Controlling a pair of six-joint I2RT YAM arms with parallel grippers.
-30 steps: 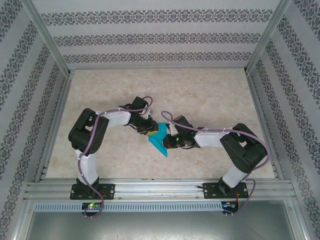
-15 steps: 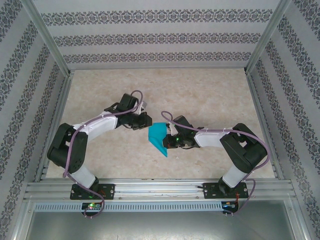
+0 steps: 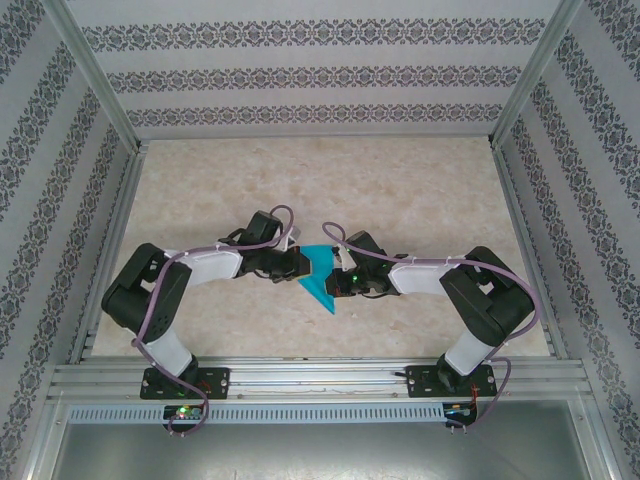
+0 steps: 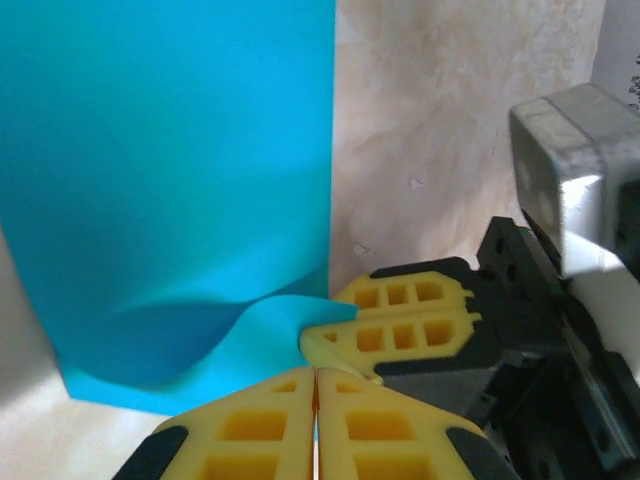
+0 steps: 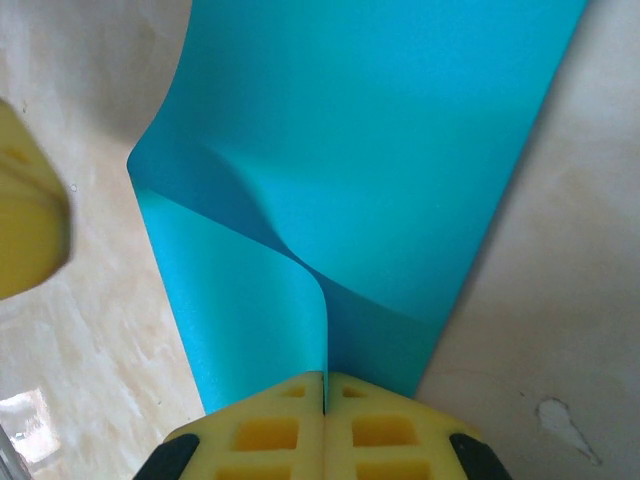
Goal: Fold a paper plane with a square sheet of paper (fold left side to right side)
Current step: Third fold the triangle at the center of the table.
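Right gripper [image 5: 324, 385] pinches the paper [image 5: 400, 150] by its near edge, and the sheet bulges just ahead of its fingertips. Left gripper [image 4: 316, 380] is pressed together, empty, just beside. Light, floppy stuff, I'd say: grab a free corner.

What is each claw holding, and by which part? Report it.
Right claw pinches the square sheet of paper at its edge, where the flap folds over. Left claw is shut beside the sheet, apparently gripping nothing.
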